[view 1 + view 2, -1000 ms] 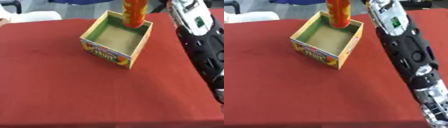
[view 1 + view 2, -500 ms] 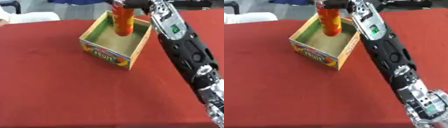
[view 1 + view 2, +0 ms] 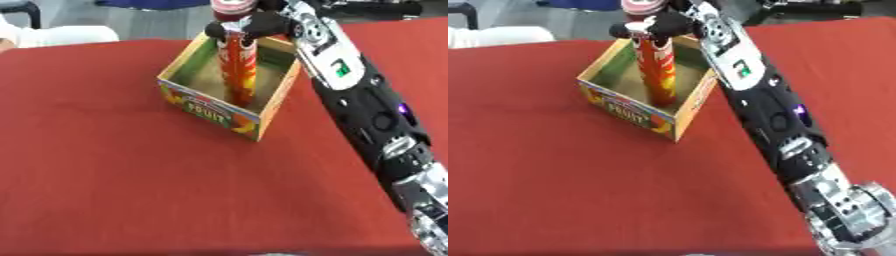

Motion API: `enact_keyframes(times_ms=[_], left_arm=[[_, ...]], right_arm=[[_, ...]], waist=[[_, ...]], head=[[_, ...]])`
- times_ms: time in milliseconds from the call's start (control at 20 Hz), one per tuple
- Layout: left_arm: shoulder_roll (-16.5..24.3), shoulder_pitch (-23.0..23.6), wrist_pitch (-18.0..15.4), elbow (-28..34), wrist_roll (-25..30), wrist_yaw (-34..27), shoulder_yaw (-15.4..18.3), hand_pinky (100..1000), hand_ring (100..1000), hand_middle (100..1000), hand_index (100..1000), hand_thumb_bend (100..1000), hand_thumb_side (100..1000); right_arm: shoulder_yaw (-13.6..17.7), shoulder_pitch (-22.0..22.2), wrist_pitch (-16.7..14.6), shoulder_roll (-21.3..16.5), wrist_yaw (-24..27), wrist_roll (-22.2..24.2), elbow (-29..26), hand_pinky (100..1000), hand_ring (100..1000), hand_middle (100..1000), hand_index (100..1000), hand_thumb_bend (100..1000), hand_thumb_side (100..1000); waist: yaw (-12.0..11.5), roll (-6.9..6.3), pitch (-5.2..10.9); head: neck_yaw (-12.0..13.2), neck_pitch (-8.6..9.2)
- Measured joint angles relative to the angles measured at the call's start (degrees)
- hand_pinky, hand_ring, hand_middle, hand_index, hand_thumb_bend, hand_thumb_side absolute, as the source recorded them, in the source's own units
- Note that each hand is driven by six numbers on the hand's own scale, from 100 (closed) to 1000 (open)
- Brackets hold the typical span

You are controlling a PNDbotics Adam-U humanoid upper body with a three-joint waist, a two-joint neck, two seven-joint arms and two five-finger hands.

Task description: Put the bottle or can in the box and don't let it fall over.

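Observation:
A tall red and orange can with a pale lid stands upright inside the open cardboard box, which has fruit print on its outer walls. My right hand reaches in from the lower right and its fingers are curled round the can near the top. The can's foot is down inside the box near the front wall; whether it rests on the floor of the box is hidden. My left hand shows in no view.
The box sits on a red tablecloth with wide free room in front and to the left. My right arm runs along the right side of the box. A white sleeve shows at the far left edge.
My right hand has carried the can leftward and down, from above the box's far wall into the inside of the box. The box has stayed in place.

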State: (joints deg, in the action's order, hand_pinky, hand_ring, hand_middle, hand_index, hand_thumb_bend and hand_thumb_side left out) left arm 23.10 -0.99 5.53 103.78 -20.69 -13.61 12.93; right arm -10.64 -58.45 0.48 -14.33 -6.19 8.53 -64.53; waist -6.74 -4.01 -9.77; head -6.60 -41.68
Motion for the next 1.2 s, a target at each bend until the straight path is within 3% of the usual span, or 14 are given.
enact_keyframes(times_ms=[300,650,1200], left_arm=[[0.00,0.04,0.00,0.00,0.00,0.00,0.00,742,814,743,797,447,781],[0.00,0.42,-0.01,0.00,-0.01,0.00,0.01,743,815,743,797,447,781],[0.00,0.63,-0.24,0.00,-0.29,0.00,0.28,743,816,743,796,447,780]], right_arm=[[1.15,0.03,0.47,-0.68,0.57,-2.68,-1.44,838,868,937,901,803,380],[2.95,0.75,1.88,-4.46,3.03,-6.51,-7.17,820,834,914,884,773,433],[5.73,11.74,4.32,-15.28,8.06,-9.77,-20.90,815,819,882,861,765,441]], waist=[[0.23,-0.08,0.04],[0.84,-0.09,0.51],[1.79,-0.27,0.85]], head=[[0.29,-0.01],[0.73,-0.03],[1.68,-0.04]])
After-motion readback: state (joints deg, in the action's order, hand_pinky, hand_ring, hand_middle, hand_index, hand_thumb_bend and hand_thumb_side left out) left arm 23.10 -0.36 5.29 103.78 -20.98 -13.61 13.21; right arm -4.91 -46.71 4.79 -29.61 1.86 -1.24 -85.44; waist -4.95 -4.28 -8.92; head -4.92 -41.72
